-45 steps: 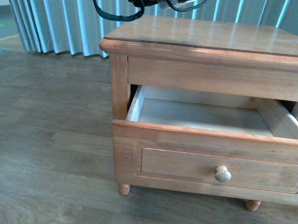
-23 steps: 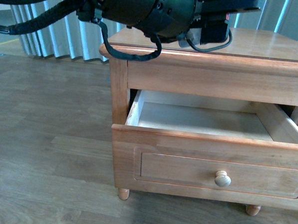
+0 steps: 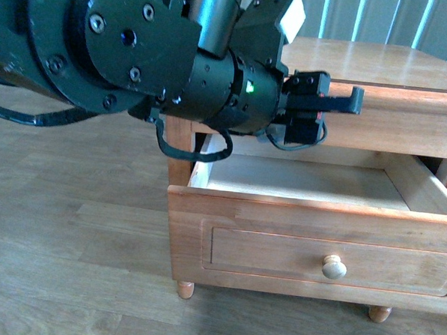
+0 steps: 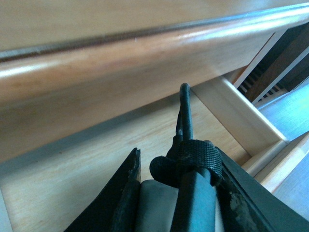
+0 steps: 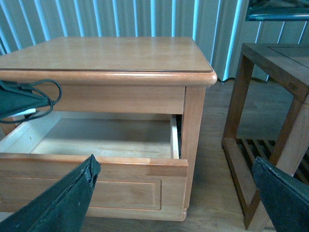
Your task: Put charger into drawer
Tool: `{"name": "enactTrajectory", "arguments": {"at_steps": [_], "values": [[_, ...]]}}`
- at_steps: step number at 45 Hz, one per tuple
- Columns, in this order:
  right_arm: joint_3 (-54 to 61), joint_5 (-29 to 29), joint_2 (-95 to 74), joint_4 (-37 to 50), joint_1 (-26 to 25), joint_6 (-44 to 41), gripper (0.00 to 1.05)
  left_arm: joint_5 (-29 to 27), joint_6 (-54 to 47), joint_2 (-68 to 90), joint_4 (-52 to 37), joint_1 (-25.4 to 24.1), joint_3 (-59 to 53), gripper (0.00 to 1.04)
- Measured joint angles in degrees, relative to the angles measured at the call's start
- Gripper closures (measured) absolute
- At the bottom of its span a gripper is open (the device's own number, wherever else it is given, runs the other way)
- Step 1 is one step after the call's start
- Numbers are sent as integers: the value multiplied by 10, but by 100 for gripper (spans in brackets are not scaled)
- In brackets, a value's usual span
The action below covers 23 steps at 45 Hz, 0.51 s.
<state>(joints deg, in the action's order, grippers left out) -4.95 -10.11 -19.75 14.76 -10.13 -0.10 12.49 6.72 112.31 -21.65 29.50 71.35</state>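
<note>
The left gripper [image 4: 179,186] is pinching the charger [image 4: 153,209]. The white plug block is sitting deep between the jaws. The black cable [image 4: 185,113] is poking out past the fingertips, running along the jaws' own line.

The open drawer [image 3: 311,208] is lying directly below and a little ahead of those jaws, its pale floor showing beneath them in the left wrist view. The cabinet [image 3: 379,63] is crossing close in front of the cable's tip with its rounded top edge, so there looks to be little room for going further forward. The way in seems to be downward.

The charger's long axis is pointing from the jaws toward the back of the drawer, roughly level. From the right wrist view, the loaded jaws appear to be hanging above the drawer's inside, close to one side wall, not over its middle.

The right gripper [image 5: 175,164] is standing back in front of the drawer with its jaws spread wide and holding nothing, well apart from the charger. The left arm is plainly the nearer one. Lowering before letting go would likely keep the cable loop from catching on the rim.
</note>
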Motion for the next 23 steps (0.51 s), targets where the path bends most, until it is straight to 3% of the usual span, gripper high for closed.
{"name": "enactTrajectory", "arguments": {"at_steps": [14, 23], "values": [[0, 0, 0, 0, 0, 0, 8, -9, 4, 52, 3, -7, 12, 65], [0, 0, 0, 0, 0, 0, 8, -19, 6, 58, 4, -14, 16, 40]]}}
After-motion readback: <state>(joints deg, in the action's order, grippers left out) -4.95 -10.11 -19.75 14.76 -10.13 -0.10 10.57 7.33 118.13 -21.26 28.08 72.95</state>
